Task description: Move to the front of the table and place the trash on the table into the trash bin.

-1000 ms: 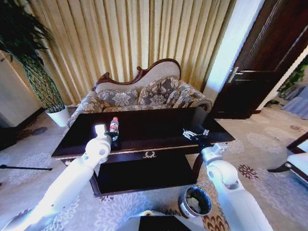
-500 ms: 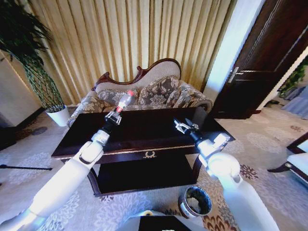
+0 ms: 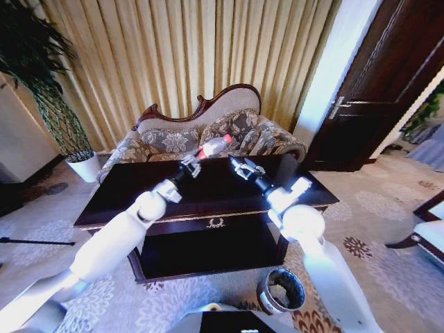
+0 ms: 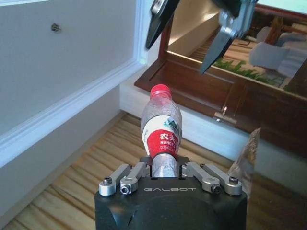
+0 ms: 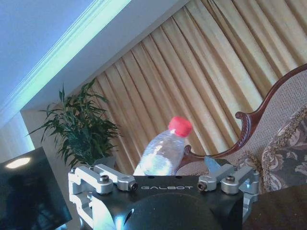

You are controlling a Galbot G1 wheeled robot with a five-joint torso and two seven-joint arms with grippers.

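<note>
Head view: both arms are raised over the dark wooden desk (image 3: 208,191). The left end effector (image 3: 189,165) is clamped on the base of the clear bottle (image 3: 212,146), which juts out tilted, red cap pointing up and toward the right arm, in the air above the desk's far half. The right end effector (image 3: 241,167) is just beside it with its fingers spread, apart from the bottle. The trash bin (image 3: 283,291) stands on the carpet near the desk's front right leg.

Left wrist view: the left end effector (image 4: 168,176) grips the bottle (image 4: 161,128) by its lower end; beyond the cap hangs the right end effector (image 4: 196,26), spread wide.

Right wrist view: the bottle (image 5: 164,149) is just ahead of the open right end effector (image 5: 165,181), not touching it.
</note>
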